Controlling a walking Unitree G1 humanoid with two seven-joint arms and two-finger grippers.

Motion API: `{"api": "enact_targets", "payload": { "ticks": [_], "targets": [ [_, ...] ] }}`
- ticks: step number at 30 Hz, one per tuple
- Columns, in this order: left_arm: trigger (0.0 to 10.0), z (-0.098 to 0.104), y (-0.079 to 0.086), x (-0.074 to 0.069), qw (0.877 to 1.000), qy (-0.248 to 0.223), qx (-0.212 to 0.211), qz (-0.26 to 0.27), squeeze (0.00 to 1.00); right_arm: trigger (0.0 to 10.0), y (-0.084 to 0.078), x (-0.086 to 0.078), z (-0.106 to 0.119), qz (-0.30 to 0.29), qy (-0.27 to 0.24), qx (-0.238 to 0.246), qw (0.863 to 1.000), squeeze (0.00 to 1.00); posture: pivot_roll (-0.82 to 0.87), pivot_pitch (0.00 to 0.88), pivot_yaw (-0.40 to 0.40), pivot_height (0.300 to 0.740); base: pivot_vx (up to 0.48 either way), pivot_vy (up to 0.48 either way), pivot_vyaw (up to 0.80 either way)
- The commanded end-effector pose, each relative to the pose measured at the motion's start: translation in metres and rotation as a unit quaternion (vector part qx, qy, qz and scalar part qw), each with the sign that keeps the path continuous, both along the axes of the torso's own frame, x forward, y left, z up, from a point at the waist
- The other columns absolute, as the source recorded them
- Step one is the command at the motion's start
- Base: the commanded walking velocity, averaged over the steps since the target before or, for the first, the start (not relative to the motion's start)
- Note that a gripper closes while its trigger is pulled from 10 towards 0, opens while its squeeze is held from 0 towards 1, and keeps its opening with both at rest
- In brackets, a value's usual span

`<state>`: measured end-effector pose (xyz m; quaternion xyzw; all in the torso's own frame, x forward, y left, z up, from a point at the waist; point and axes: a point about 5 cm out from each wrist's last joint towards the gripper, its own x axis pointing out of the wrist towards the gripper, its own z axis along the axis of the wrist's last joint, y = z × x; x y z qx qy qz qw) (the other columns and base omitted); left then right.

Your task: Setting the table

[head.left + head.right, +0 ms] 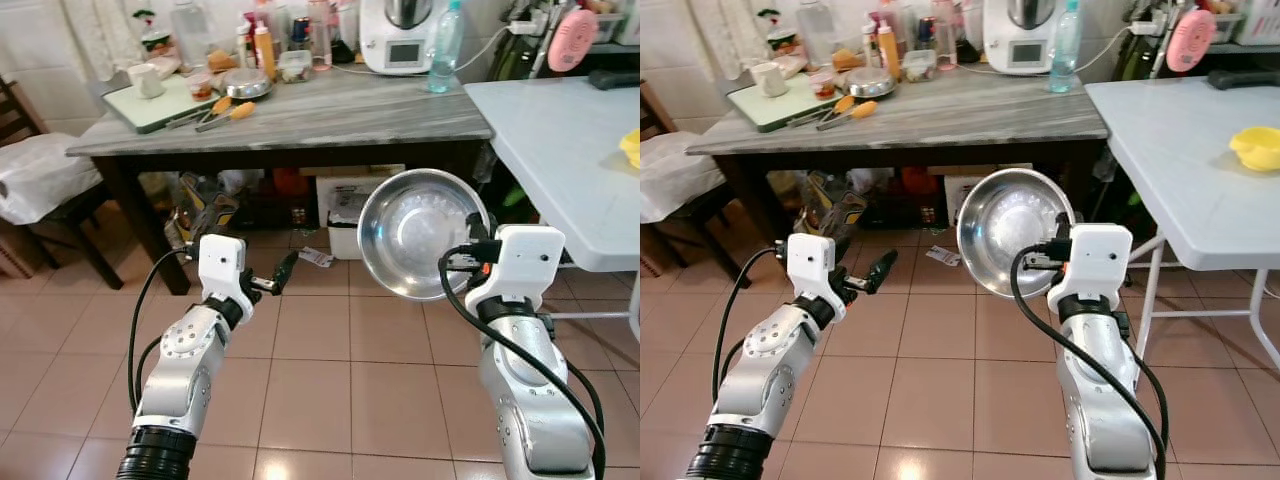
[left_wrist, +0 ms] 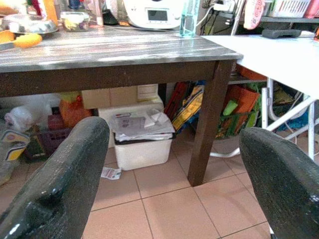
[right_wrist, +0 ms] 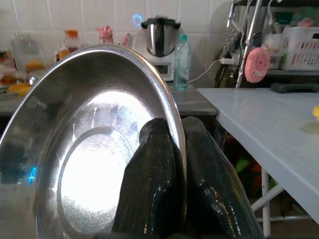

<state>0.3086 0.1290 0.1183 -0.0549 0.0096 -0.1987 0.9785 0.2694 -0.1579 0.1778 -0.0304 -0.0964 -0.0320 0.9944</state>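
Note:
My right gripper (image 3: 172, 159) is shut on the rim of a shiny steel bowl (image 1: 420, 232), held upright on edge in front of me, its hollow facing me. The bowl (image 1: 1010, 230) hangs over the tiled floor between the dark table and the white table. My left gripper (image 1: 272, 276) is open and holds nothing, high over the floor in front of the dark table; its two black fingers (image 2: 60, 184) stand wide apart in the left wrist view. A yellow bowl (image 1: 1257, 148) rests on the white table (image 1: 1180, 150) to my right.
A dark wooden table with a grey marbled top (image 1: 330, 115) stands ahead, crowded with bottles, a kitchen machine (image 1: 400, 35), a steel dish and a cutting board. Boxes and bags are stored under it. A chair with white cloth (image 1: 35, 180) is at the left. Tiled floor lies below.

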Motion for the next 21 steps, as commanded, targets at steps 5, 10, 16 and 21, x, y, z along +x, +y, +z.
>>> {"api": "enact_targets", "payload": {
  "ticks": [5,10,16,21],
  "targets": [
    [10.0,0.0025,0.0034,0.0002,1.000,-0.003,0.003,0.002,0.00,10.0,0.0034,0.0011,0.0039,0.008,-0.010,0.007,1.000,0.00,-0.13,0.010,0.085,0.740,0.480,0.000,0.00],
    [10.0,0.0012,0.0013,-0.0019,1.000,-0.001,0.003,-0.003,0.00,10.0,0.0027,0.0006,0.0026,0.006,-0.007,0.010,1.000,0.00,-0.13,0.010,0.086,0.740,0.480,0.000,0.00],
    [10.0,-0.0018,-0.0029,-0.0056,1.000,0.004,0.001,-0.010,0.00,10.0,0.0029,0.0014,0.0020,0.005,-0.007,0.012,1.000,0.00,-0.13,0.007,0.086,0.740,0.480,0.000,0.00],
    [10.0,-0.0015,-0.0045,-0.0052,1.000,0.004,0.000,-0.012,0.00,10.0,0.0025,0.0018,0.0018,0.004,-0.006,0.013,1.000,0.00,-0.13,0.007,0.083,0.740,0.480,0.000,0.00]
  ]
}}
